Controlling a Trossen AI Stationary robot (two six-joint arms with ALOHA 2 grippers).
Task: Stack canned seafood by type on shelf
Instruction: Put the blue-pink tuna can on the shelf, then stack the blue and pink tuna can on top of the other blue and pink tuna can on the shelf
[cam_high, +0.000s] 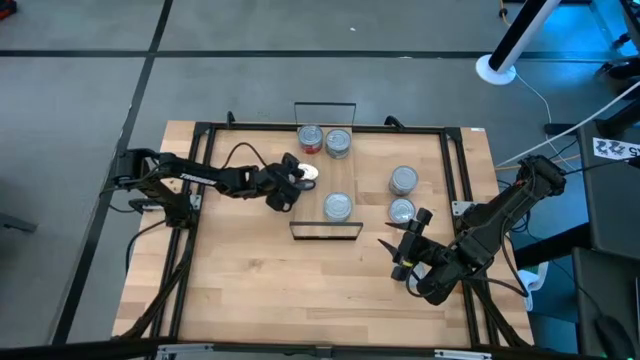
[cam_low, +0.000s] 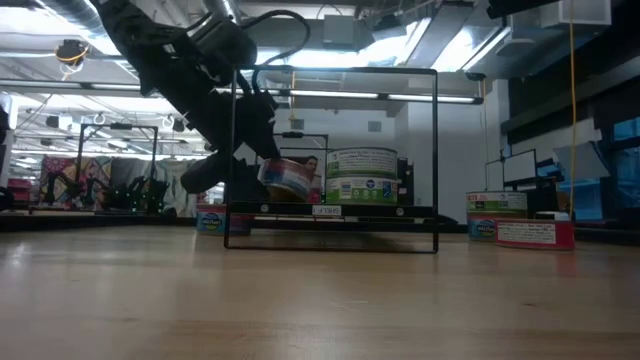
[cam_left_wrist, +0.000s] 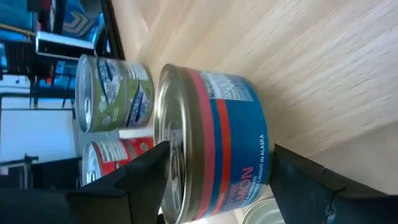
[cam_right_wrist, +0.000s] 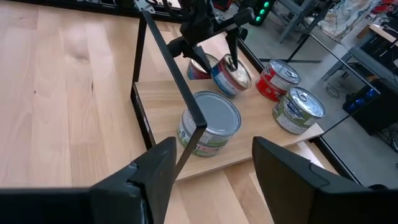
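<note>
My left gripper (cam_high: 293, 186) reaches in from the table's left over the shelf (cam_high: 345, 175) and is opening around a blue-and-red-labelled tin (cam_left_wrist: 217, 143). Three tins stand on the shelf board: a red one (cam_high: 311, 140) and a green-labelled one (cam_high: 338, 143) at its far end, and a green-labelled one (cam_high: 338, 207) near its near end. Several more tins (cam_high: 403, 180) (cam_high: 402, 210) stand on the table to the right of the shelf. My right gripper (cam_high: 403, 250) hangs open over the table's near right part, touching nothing. My left gripper has the blue-and-red tin between its two fingers, one finger across the silver lid (cam_left_wrist: 171, 134) and the other at the tin's base (cam_left_wrist: 268, 155). It comes from the table's left, slanting down. The tin is tilted, lid turned up and right, just above the shelf board (cam_low: 330, 212).
Black wire frames (cam_high: 325, 103) (cam_high: 325, 238) stand at the shelf's far and near ends. Another blue-labelled tin (cam_low: 210, 220) sits low just left of the shelf, under the left gripper. A black frame rims the tabletop (cam_high: 240, 290), which is bare wood on its near left.
</note>
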